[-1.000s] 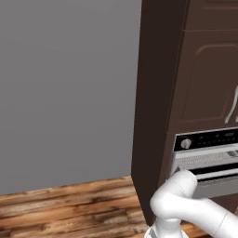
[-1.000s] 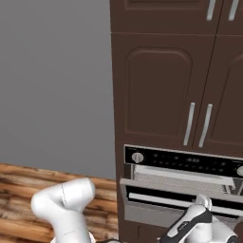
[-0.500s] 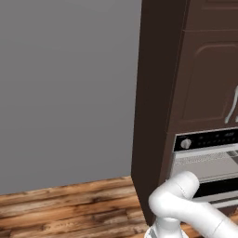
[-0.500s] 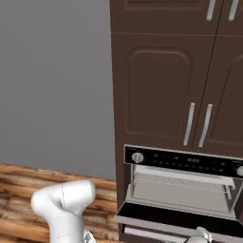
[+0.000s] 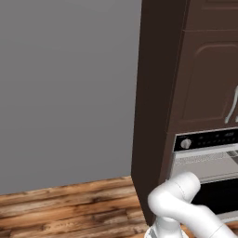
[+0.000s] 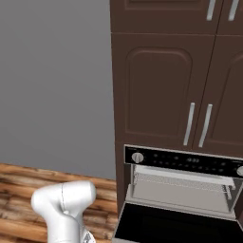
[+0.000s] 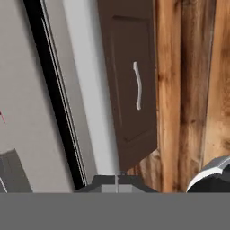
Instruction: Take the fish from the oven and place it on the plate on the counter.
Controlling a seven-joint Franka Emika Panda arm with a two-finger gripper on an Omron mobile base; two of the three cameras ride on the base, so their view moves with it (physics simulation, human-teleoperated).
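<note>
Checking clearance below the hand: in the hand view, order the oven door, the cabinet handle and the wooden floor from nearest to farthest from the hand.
From the shut hand:
1. oven door, on the left, running right up to the fingertips.
2. cabinet handle, centre, on the brown door beyond.
3. wooden floor, on the right, probably farthest.

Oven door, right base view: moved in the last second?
Yes. The oven door has swung down and outward from just below the fixed control panel; it was barely ajar and now hangs wide open, exposing the wire rack.
</note>
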